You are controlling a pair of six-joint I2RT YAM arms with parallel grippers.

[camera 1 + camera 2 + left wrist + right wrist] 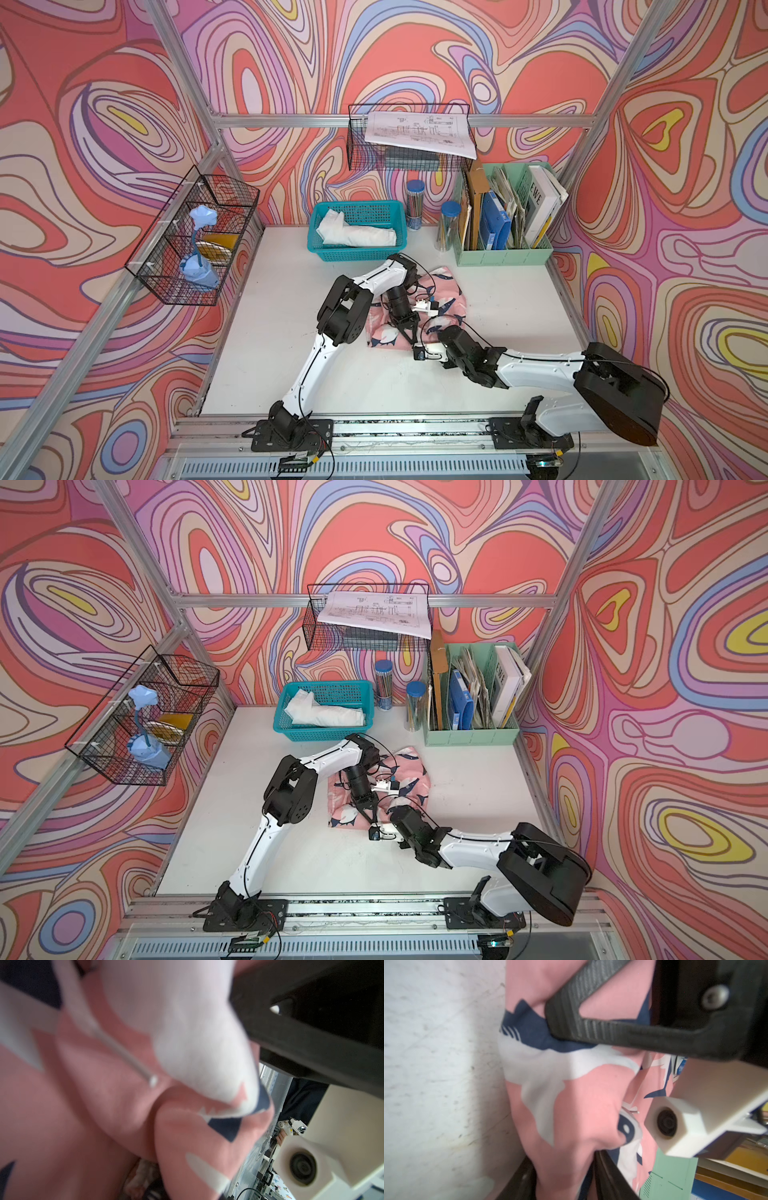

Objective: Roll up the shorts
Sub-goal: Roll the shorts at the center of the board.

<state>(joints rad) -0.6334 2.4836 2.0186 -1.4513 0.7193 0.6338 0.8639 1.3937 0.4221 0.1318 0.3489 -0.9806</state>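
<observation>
Shorts [446, 297] on worktop [519, 316], just in front of teal basket [353, 254], slightly to robot's right of it. Edge farthest from basket bunched into soft fold; rest lies flat. Left gripper [409, 331]: fingers together, seemingly pinching that fold. Right gripper [571, 1088]: fingers apart, fold between them (not clearly pinched). Judgement: roll barely begun, one turn at most; nearly whole length toward basket left to roll.

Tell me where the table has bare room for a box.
Free: the strip left of the left arm, along the side rail; the patch right of the shorts, before the green organizer. Crowded: the middle, with shorts, left arm and right arm; the back, with the teal basket and jars.
</observation>
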